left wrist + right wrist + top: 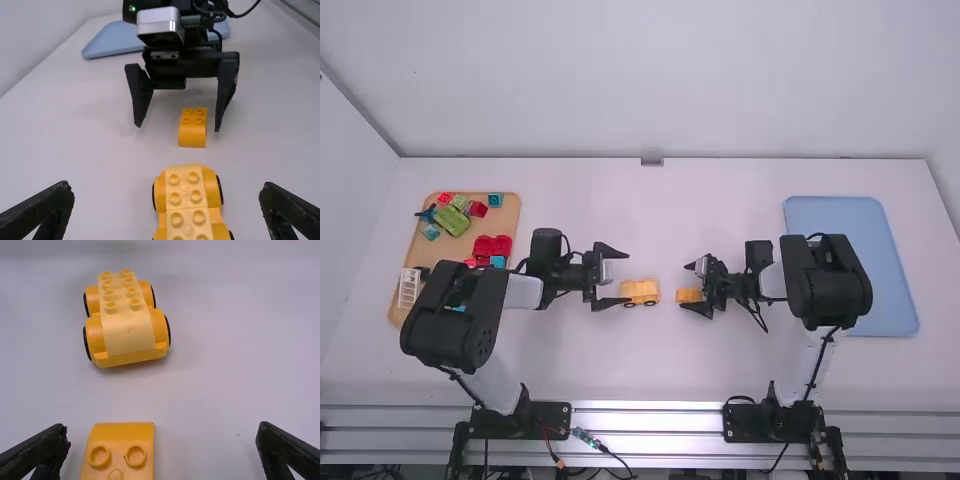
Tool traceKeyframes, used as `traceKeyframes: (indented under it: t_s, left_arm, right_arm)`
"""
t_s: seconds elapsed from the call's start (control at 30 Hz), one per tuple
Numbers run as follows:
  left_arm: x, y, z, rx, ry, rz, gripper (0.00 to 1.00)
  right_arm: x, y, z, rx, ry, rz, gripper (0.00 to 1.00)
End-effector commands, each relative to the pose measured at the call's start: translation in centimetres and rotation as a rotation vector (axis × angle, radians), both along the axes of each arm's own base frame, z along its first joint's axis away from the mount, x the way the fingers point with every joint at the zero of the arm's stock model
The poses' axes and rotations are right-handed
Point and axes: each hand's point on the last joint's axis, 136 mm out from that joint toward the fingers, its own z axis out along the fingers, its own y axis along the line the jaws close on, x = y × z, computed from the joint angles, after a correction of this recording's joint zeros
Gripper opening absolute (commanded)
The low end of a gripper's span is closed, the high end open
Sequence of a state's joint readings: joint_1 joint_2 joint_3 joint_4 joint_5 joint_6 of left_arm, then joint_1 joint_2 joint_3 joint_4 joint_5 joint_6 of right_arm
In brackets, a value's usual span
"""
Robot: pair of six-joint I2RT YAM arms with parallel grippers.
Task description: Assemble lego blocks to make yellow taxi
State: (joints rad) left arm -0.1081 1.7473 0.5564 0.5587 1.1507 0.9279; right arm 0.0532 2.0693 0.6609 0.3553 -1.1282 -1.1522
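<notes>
My left gripper (611, 277) stands open just left of the yellow car body (640, 291), which rests on its wheels mid-table. To the car's right, my right gripper (697, 288) is open around a small orange-yellow block (689, 295) lying on the table. In the left wrist view, the studded car body (187, 202) lies between and beyond the spread fingers of my left gripper (166, 195); the small block (193, 128) is farther off. From the right wrist, the block (120, 452) sits between the apart fingers of my right gripper (162, 435), nearer one finger, and the car (125, 322) stands beyond.
A wooden tray (510, 215) at the left holds red, green and blue blocks, a green toy and a white piece. The left arm reaches over part of it. At the right lies a blue tray (890, 310), with the right arm over its near-left part.
</notes>
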Motion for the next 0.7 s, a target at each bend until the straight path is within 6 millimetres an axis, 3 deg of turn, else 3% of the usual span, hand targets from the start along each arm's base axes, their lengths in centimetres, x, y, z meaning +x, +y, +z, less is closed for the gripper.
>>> traceKeyframes:
  t_s: [0.0,0.5,0.57,0.67]
  left_arm:
    - [0.3,0.1,0.0,-0.009,0.057,0.026,0.99]
    - [0.6,0.3,-0.5,0.011,0.077,0.057,0.99]
    - [0.6,0.3,-0.5,0.011,0.077,0.057,0.99]
    - [0.6,0.3,-0.5,0.011,0.077,0.057,0.99]
  right_arm:
    - [-0.1,0.2,-0.1,0.023,0.013,0.012,0.96]
    - [-0.9,-0.1,-1.0,-0.017,0.021,0.013,0.61]
    - [-1.0,0.0,-1.3,-0.031,0.028,0.010,0.46]
    - [-1.2,0.3,-1.5,-0.044,0.030,0.017,0.46]
